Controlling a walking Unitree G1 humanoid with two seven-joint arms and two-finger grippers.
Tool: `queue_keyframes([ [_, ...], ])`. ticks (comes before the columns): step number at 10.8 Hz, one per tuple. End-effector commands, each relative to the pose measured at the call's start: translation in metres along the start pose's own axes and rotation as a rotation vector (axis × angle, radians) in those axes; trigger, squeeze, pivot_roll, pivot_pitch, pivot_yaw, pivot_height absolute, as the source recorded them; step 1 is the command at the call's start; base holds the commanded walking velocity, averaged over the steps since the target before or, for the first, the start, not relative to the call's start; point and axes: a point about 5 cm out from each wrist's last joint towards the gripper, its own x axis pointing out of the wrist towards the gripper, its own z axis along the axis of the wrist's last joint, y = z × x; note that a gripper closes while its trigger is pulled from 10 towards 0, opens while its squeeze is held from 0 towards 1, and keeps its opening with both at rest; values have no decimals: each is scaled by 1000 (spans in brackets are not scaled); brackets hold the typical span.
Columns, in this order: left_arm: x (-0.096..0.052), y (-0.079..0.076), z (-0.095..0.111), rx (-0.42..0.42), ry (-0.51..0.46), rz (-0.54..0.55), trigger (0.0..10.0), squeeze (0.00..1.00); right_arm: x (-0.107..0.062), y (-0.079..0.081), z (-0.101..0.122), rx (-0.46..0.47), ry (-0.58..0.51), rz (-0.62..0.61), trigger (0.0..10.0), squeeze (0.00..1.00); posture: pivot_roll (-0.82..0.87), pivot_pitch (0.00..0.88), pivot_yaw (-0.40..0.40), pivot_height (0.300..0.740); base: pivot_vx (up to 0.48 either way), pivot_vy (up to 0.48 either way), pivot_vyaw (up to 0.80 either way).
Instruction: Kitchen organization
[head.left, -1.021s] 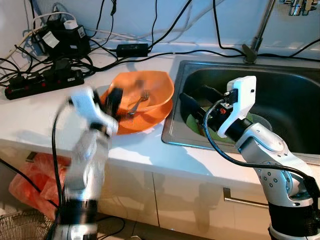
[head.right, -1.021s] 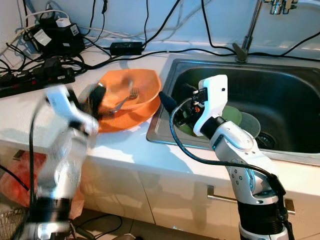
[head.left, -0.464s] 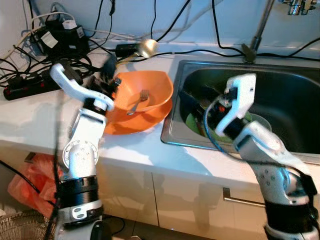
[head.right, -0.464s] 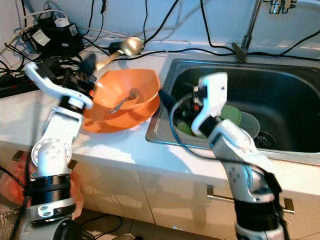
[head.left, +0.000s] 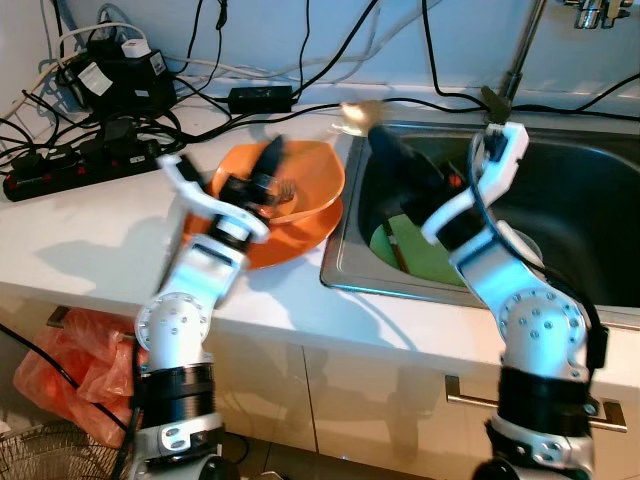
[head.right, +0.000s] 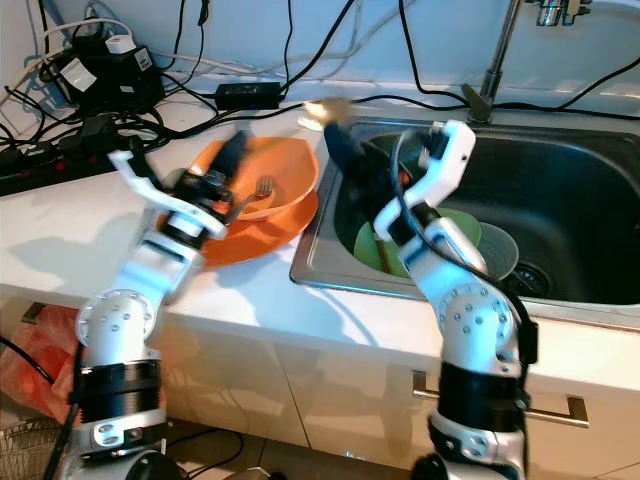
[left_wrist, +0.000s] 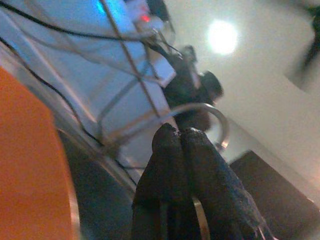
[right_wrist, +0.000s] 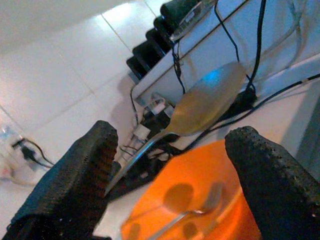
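The left end effector (left_wrist: 182, 145) has its two black fingers (left_wrist: 165, 165) pressed together. An orange bowl (left_wrist: 30, 165) fills one edge, with black cables (left_wrist: 120, 50) and a curved faucet (left_wrist: 210, 112) beyond, blurred.

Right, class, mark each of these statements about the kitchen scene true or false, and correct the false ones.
1. A fork lies in the orange bowl. True.
2. The orange bowl sits inside the sink. False: it stands on the counter, to the left of the sink.
3. The fingers of the right arm are spread wide apart. True.
4. The fingers of the left arm are spread wide apart. False: in the left wrist view they are pressed together.
5. The power strip lies on the floor. False: it lies on the counter, at the back left among cables.
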Motion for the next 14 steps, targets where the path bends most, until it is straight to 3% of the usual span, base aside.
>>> queue_keyframes([
  [1,0,-8,1,-1,11,-51,0,0,3,0,2,18,-3,-6,10000,0,33,39,91,740,0,0,0],
  [5,-9,-21,-1,-66,65,-125,0,0,9,-4,9,44,-33,-26,10000,0,33,41,87,740,0,0,0],
  [6,-12,-22,-4,-75,89,-136,0,0,9,-5,11,42,-45,-32,8941,0,39,43,86,740,0,0,0],
  [7,-14,-23,-6,-82,104,-143,0,0,9,-5,14,35,-61,-36,4000,0,39,43,86,740,0,0,0],
  [8,-16,-24,-7,-86,113,-144,0,0,10,-5,17,27,-76,-36,1137,0,40,42,87,740,0,0,0],
  [9,-18,-23,-6,-87,120,-140,0,0,10,-5,19,25,-85,-33,0,0,39,40,87,740,0,0,0],
  [14,-19,-22,-9,-94,133,-132,0,0,9,-6,18,57,-74,-35,0,0,35,35,87,740,0,0,0],
])
